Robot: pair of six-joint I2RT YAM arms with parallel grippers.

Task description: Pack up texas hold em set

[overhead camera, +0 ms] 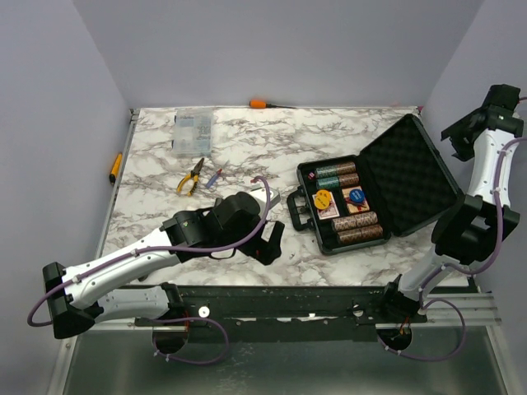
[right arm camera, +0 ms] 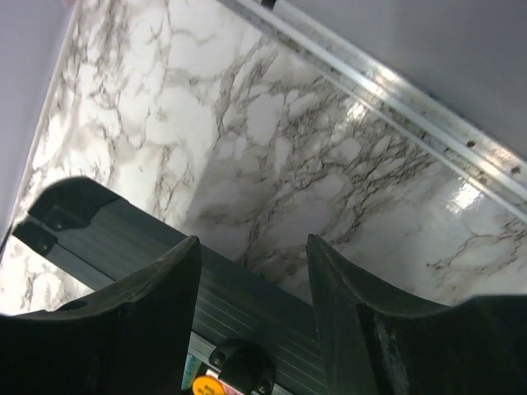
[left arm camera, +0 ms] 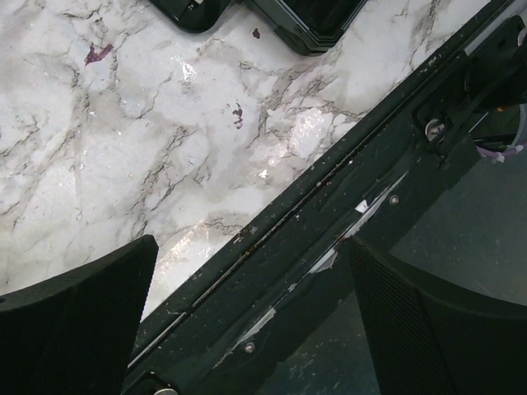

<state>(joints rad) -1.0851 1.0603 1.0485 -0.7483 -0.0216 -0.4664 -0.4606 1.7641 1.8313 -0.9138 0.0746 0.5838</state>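
Right-centre on the table (overhead camera: 247,140), I've got the black case (overhead camera: 412,177) sitting lid-open with chip stacks (overhead camera: 360,228) tucked inside. My left gripper (left arm camera: 251,247) is spread wide and my right gripper (right arm camera: 253,247) is part open, both pinching nothing.

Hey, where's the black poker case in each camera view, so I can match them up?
Top external: the case sits right of centre, open, with its lid tilted back to the right.
Left wrist: only a black corner shows at the top edge, likely the case.
Right wrist: the case's ribbed outside is at lower left, running to the bottom edge.
Shared landmark: the marble table.
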